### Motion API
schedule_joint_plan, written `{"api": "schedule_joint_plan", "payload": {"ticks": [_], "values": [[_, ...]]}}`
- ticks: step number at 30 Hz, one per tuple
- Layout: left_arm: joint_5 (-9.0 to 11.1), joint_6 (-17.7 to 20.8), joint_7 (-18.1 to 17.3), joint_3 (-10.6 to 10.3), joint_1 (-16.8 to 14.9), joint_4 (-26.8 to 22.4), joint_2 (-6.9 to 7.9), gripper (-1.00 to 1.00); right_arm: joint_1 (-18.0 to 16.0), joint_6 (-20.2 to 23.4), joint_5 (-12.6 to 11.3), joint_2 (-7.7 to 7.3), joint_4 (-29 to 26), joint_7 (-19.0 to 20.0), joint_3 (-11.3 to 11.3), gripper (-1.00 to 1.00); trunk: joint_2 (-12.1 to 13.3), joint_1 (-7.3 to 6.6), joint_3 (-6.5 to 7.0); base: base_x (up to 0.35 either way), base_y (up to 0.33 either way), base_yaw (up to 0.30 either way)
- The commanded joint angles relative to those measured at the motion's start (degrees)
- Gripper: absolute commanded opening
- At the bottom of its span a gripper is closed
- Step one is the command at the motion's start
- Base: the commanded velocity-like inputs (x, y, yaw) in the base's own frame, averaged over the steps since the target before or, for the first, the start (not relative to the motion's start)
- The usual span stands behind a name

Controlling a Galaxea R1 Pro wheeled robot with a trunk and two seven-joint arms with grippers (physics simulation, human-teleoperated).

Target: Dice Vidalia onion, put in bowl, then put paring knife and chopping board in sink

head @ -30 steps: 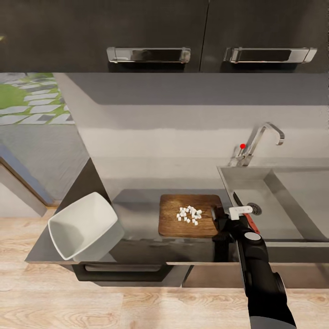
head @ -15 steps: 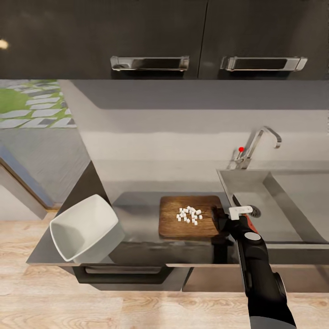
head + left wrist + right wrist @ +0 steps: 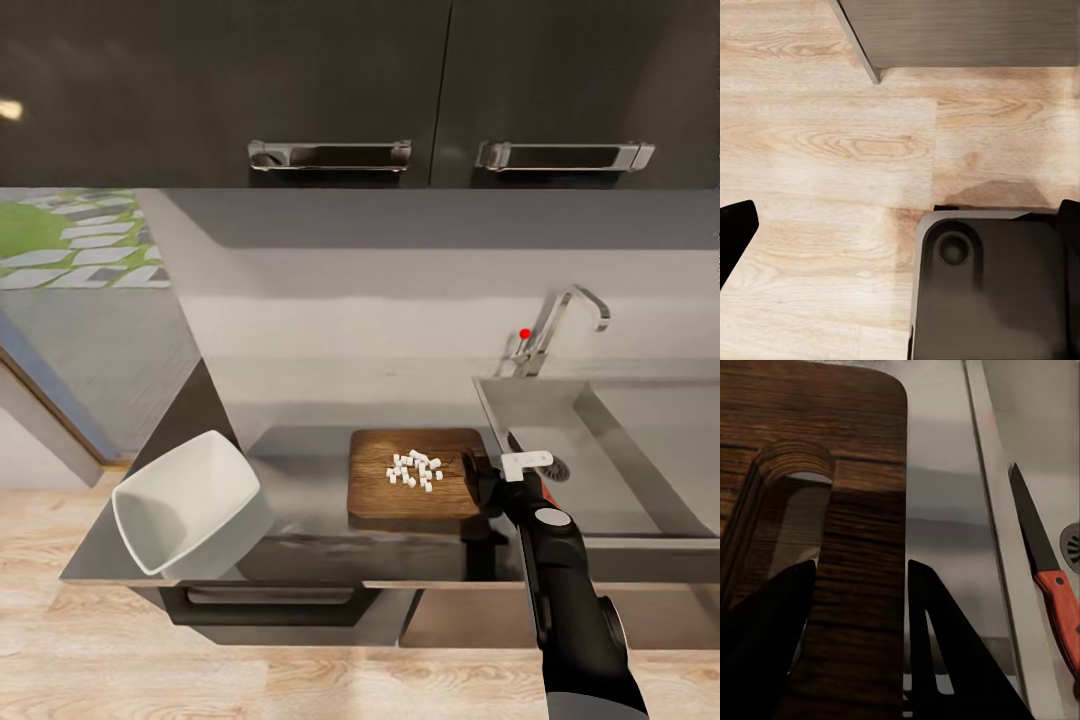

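The dark wooden chopping board (image 3: 380, 495) is held just above the grey countertop (image 3: 300, 550) with a pile of small white onion dice (image 3: 415, 470) on it. My right gripper (image 3: 480, 482) is at the board's right end, shut on the chopping board (image 3: 862, 510): one finger (image 3: 765, 645) sits in the handle slot, the other (image 3: 945, 645) outside the edge. The paring knife (image 3: 1050, 562), with its reddish handle and dark blade, lies in the sink (image 3: 600, 470) near the drain; the knife (image 3: 517, 441) is partly hidden behind my wrist. The white bowl (image 3: 185, 500) stands at the counter's left end. My left gripper (image 3: 900, 232) hangs open over the floor.
A chrome tap (image 3: 560, 320) with a red knob stands behind the sink. Dark wall cabinets (image 3: 330, 90) hang above the counter. The counter ends just left of the bowl, beside a doorway. Light wooden floor (image 3: 832, 135) and my dark base (image 3: 990, 292) lie below.
The whole picture has shifted, with the wall cabinets lower in view, so the camera moved. The bowl and knife have kept their places; the right arm has risen with the camera, lifting the board and dice.
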Motion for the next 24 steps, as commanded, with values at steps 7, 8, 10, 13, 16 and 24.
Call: {"api": "schedule_joint_plan", "payload": {"ticks": [7, 8, 10, 13, 16, 24], "values": [[0.3, -0.1, 0.5, -0.4, 0.0, -0.1, 0.07, 1.0, -0.1, 0.2, 0.6, 0.07, -0.1, 0.5, -0.1, -1.0, -0.1, 0.04, 0.56, 0.0, 0.0, 0.0], [0.3, -0.1, 0.5, -0.4, 0.0, -0.1, 0.09, 1.0, -0.1, 0.2, 0.6, 0.07, -0.1, 0.5, -0.1, -1.0, -0.1, 0.04, 0.65, 0.0, 0.0, 0.0], [0.3, -0.1, 0.5, -0.4, 0.0, -0.1, 0.1, 1.0, -0.1, 0.2, 0.6, 0.07, -0.1, 0.5, -0.1, -1.0, -0.1, 0.04, 0.84, -0.026, 0.0, 0.0], [0.3, -0.1, 0.5, -0.4, 0.0, -0.1, 0.1, 1.0, -0.1, 0.2, 0.6, 0.07, -0.1, 0.5, -0.1, -1.0, -0.1, 0.04, 1.11, -0.095, 0.066, 0.0], [0.3, -0.1, 0.5, -0.4, 0.0, -0.1, 0.1, 1.0, -0.1, 0.2, 0.6, 0.07, -0.1, 0.5, -0.1, -1.0, -0.1, 0.04, 1.39, -0.114, 0.198, 0.0], [0.3, -0.1, 0.5, -0.4, 0.0, -0.1, 0.1, 1.0, -0.1, 0.2, 0.5, 0.07, -0.1, 0.5, -0.1, -1.0, -0.1, 0.04, 2.13, -0.101, 0.212, 0.0]]}}
